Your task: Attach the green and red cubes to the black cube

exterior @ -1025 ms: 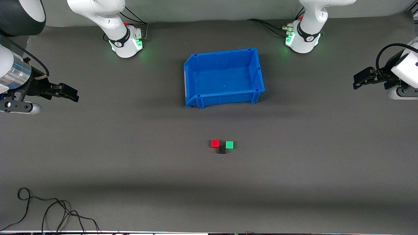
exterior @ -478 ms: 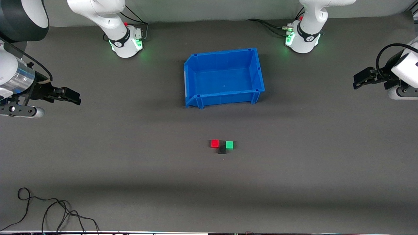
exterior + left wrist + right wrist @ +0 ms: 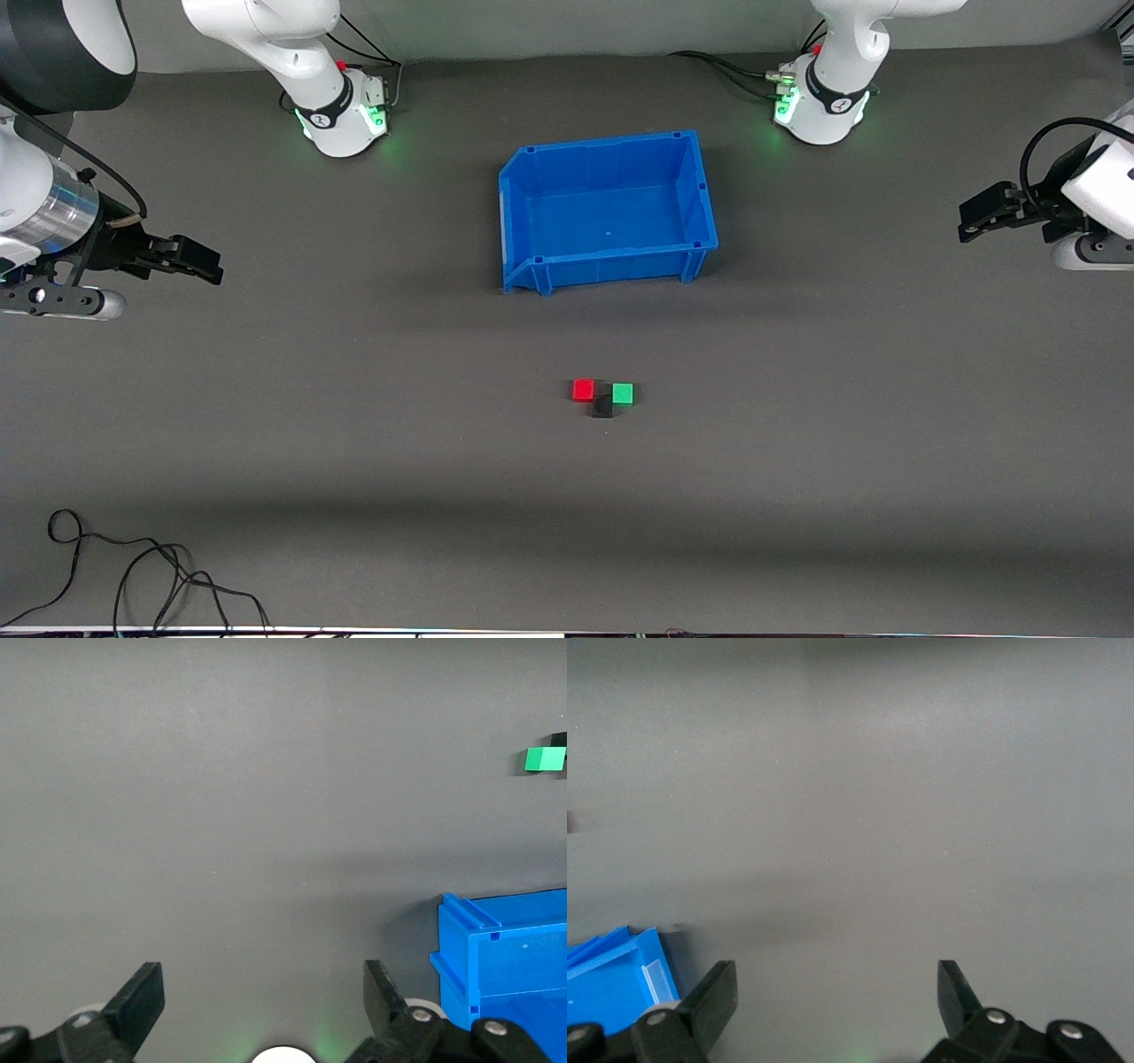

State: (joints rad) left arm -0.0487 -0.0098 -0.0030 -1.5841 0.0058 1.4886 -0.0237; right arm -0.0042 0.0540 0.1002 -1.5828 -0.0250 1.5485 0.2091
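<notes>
A red cube and a green cube lie side by side on the grey mat, nearer to the front camera than the blue bin. The black cube sits by the gap between them, slightly nearer the camera, its corners close against theirs. My right gripper hangs open over the mat at the right arm's end of the table, far from the cubes. My left gripper waits open over the left arm's end. The left wrist view shows the open left gripper and the green cube far off.
The bin stands open-topped between the arm bases and the cubes, and shows in the wrist views as blue bin and blue bin. The right gripper has only bare mat under it. A loose black cable lies at the near corner.
The right gripper has shifted a little toward the middle of the table. The left arm and the cubes have not moved.
</notes>
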